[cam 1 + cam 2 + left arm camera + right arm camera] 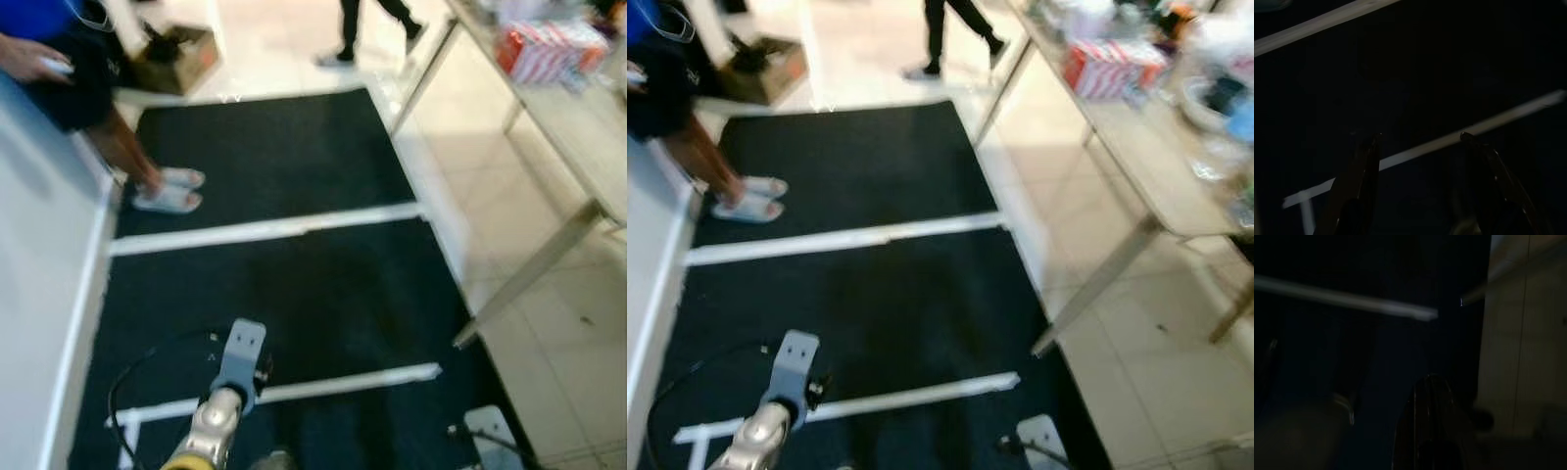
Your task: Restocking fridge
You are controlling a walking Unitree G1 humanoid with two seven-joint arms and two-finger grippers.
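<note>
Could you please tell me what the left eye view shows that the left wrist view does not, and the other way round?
Left eye view: a person's sandalled feet at the mat's left edge, a cardboard box beyond the mat, and a table on the right carrying a red-and-white package. Left wrist view: the left gripper close up, fingers apart with nothing between them. Both: the black mat crossed by white strips.

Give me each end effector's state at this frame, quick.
Left end effector: open, holding nothing, hanging over the black mat.
Right end effector: cannot be told; its wrist view is dark and blurred.
</note>
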